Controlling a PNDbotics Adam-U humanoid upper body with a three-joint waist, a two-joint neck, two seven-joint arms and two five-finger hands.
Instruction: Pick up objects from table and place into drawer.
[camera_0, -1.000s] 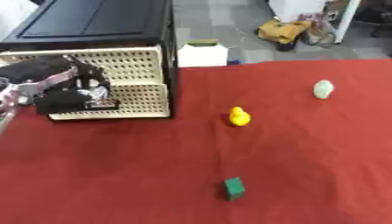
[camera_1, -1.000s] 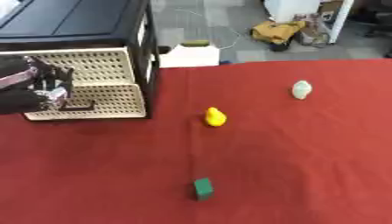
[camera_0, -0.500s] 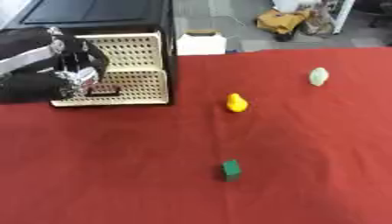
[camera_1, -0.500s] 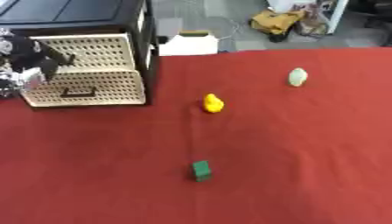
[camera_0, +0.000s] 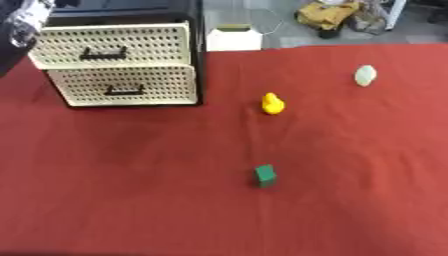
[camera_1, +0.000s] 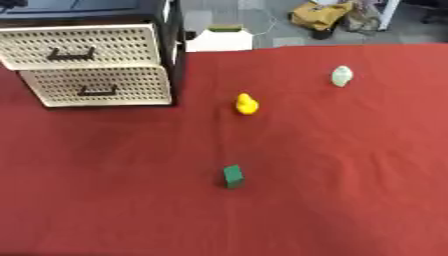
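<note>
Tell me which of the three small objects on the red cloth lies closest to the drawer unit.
The yellow duck. It sits just right of the drawer unit, while the green block lies nearer the front edge and the pale egg-shaped object is far right.

I'm getting even, bright overhead light; the drawer unit (camera_0: 122, 65) is casting a soft shadow frontward, and everything is looking slightly blurred, worst upper left.

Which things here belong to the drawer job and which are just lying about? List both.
Job:
yellow duck
green block
pale egg-shaped object
drawer unit, both drawers closed
left hand, blurred at the upper left corner

Lying about:
white box behind the table
yellow bag on the floor
</note>
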